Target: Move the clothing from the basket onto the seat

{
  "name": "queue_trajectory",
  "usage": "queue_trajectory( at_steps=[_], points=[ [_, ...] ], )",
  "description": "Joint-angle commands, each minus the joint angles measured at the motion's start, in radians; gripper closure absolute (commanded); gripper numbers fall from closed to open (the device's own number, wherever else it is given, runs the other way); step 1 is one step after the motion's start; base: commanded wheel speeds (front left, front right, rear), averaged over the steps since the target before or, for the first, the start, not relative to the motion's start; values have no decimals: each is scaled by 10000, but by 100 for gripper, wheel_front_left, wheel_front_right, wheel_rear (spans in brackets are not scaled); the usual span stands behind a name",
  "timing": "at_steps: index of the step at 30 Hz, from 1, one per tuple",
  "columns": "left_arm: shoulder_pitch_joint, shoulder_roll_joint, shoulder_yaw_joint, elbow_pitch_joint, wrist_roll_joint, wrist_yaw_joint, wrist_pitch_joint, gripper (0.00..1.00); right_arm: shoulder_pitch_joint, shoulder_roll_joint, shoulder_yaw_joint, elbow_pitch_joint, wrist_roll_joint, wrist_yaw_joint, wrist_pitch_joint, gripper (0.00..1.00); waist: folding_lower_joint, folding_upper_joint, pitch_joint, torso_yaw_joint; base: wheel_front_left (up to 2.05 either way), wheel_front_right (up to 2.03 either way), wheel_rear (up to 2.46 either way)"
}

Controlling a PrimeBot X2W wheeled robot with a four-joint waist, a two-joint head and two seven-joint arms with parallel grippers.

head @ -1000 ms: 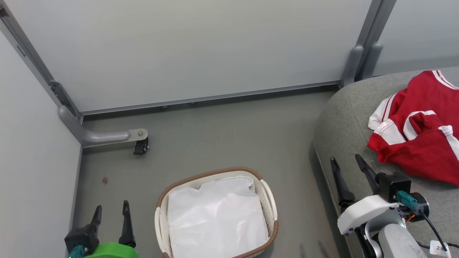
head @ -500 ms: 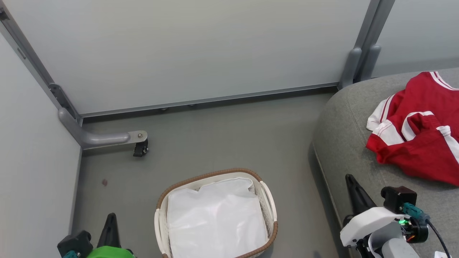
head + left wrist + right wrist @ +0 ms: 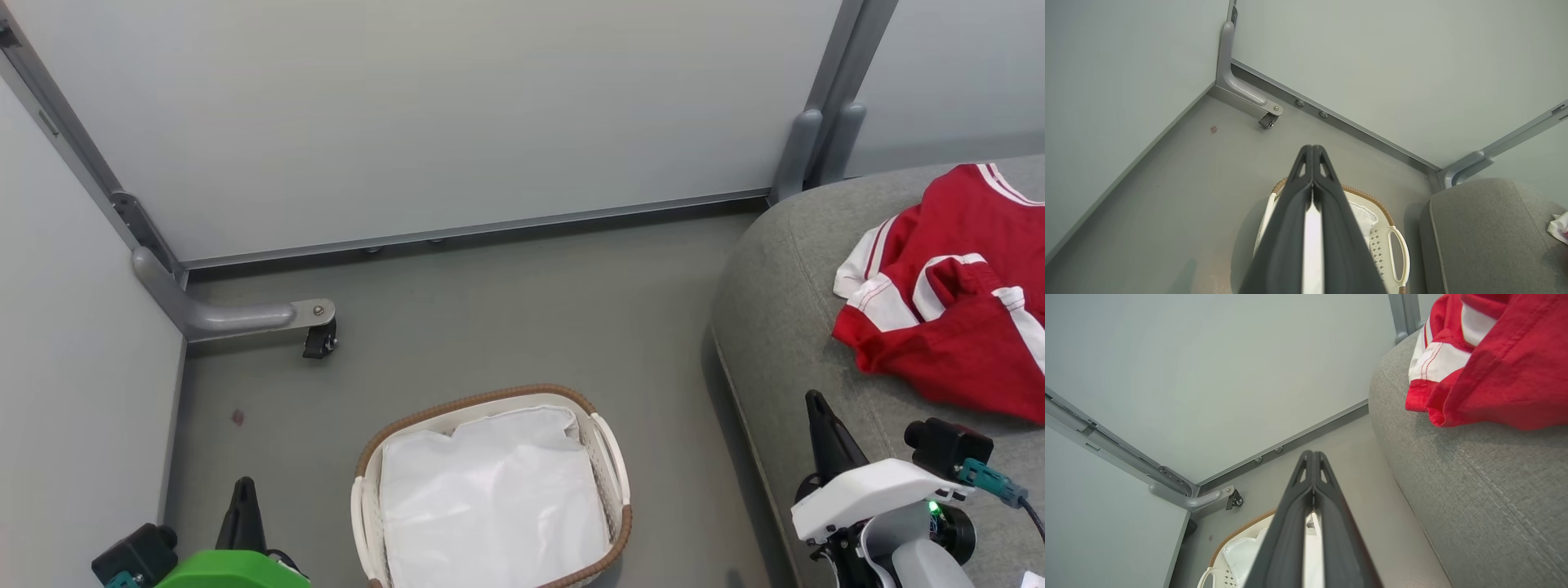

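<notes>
The red clothing [image 3: 955, 318] with white sleeves and stripe trim lies crumpled on the grey seat [image 3: 784, 327] at the right; the right wrist view shows the clothing [image 3: 1494, 363] resting on the seat [image 3: 1474, 490]. The basket [image 3: 608, 457] stands on the floor at bottom centre, showing just its white cloth liner [image 3: 490, 498]. My left gripper [image 3: 242, 500] is shut at the lower left, left of the basket, and its closed fingertips [image 3: 1312, 153] hold nothing. My right gripper [image 3: 816, 412] is shut over the seat's left edge, short of the clothing, fingertips [image 3: 1311, 457] together.
Pale partition panels [image 3: 424, 114] wall in the back and left. A grey metal foot with a black caster [image 3: 320, 336] juts onto the floor at the left. Another grey post [image 3: 804, 147] stands by the seat's far corner. Bare grey floor [image 3: 522, 302] lies between basket and panels.
Both grippers have closed from open and drawn back toward the bottom of the head view. The clothing and basket stay put apart from a slight camera shift.
</notes>
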Motion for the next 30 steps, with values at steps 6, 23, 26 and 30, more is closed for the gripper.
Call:
queue_trajectory(
  at_steps=[6,23,26,30],
  points=[
    [-344,49,130,-378,-1145,-52,277,100,-44,-56,-159,-337,1199,-2,290,100,1,0,-9,-6,0,0,0],
    [-502,65,285,-799,-3358,-110,884,100,46,-76,-414,-679,3502,-4,901,100,1,0,-33,-22,0,0,0],
    [-529,68,311,-863,-3696,-113,973,100,61,-80,-452,-731,3858,-4,995,100,1,0,-37,-25,0,0,0],
    [-549,72,346,-944,-4138,-127,1095,100,79,-84,-501,-798,4329,-4,1116,100,1,0,-43,-29,0,0,0]
  ],
)
